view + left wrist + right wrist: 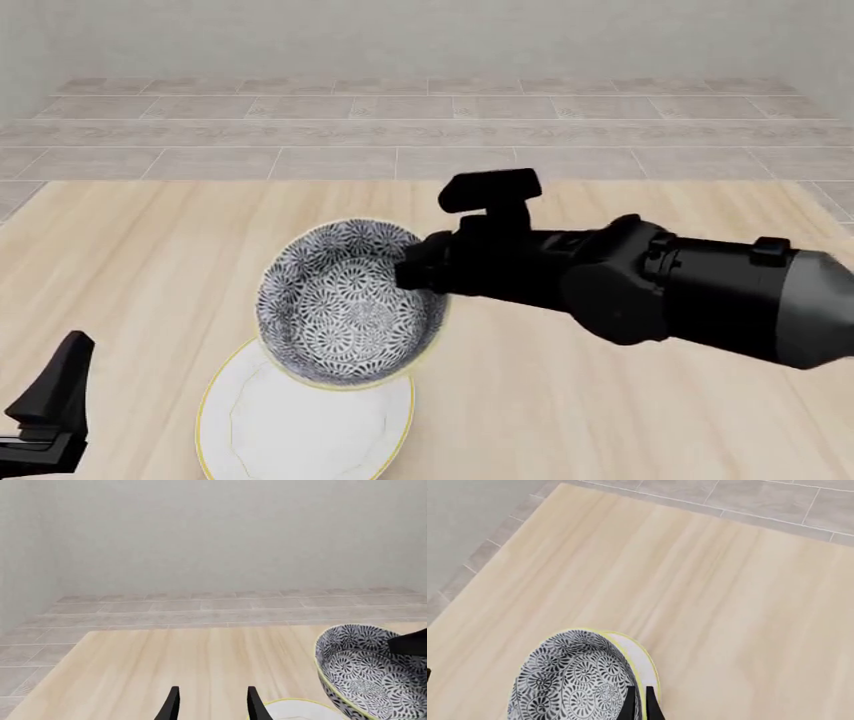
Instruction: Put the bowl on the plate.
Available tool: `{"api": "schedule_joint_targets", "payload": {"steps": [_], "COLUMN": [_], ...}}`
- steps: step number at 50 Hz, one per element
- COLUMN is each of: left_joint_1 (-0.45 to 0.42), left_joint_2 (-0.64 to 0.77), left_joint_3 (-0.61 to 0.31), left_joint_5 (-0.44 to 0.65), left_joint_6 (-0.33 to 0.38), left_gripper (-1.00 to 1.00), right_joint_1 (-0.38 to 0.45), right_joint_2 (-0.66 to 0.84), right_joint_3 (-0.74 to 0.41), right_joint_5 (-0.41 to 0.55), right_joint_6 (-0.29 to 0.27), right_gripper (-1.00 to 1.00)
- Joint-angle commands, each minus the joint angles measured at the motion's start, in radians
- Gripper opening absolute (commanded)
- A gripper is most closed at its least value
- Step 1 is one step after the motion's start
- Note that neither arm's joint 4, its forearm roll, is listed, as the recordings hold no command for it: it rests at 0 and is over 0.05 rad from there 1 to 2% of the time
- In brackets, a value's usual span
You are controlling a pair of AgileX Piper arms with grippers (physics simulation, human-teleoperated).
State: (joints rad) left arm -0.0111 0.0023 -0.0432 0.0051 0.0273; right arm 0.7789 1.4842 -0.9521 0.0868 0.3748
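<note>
The bowl (340, 300), grey-and-white floral inside with a pale yellow-green rim, hangs tilted with its inside facing the front camera. My right gripper (416, 268) is shut on its right rim; in the right wrist view the two fingers (629, 700) pinch the rim of the bowl (567, 685). The white plate (300, 425) with its thin yellow rim lies flat on the table, partly under the bowl's lower edge. A sliver of the plate (640, 655) shows behind the bowl. My left gripper (213, 702) stands open and empty at the front left, beside the plate (293, 711) and the bowl (367, 675).
The light wooden table (601, 420) ends at a far edge against grey floor tiles (400, 130) and a pale wall. The right arm's black body (641, 285) stretches over the table's right half.
</note>
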Motion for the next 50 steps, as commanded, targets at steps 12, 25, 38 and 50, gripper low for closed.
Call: {"api": "schedule_joint_targets", "payload": {"steps": [12, 25, 38, 50], "left_joint_1": [0.000, -0.002, -0.001, -0.001], "left_joint_2": [-0.001, -0.001, -0.001, -0.001], "left_joint_3": [-0.003, -0.005, -0.010, -0.012], "left_joint_5": [0.002, 0.002, 0.005, 0.006], "left_joint_6": [0.001, 0.001, 0.002, 0.004], "left_gripper": [1.00, 1.00, 1.00, 1.00], "right_joint_1": [0.034, 0.051, 0.062, 0.065], "right_joint_2": [0.082, 0.131, 0.174, 0.230], "right_joint_3": [-0.042, -0.066, -0.097, -0.114], "right_joint_5": [-0.021, -0.028, -0.026, -0.035], "right_joint_6": [0.076, 0.112, 0.123, 0.129], "right_gripper": [-1.00, -1.00, -1.00, -1.00]}}
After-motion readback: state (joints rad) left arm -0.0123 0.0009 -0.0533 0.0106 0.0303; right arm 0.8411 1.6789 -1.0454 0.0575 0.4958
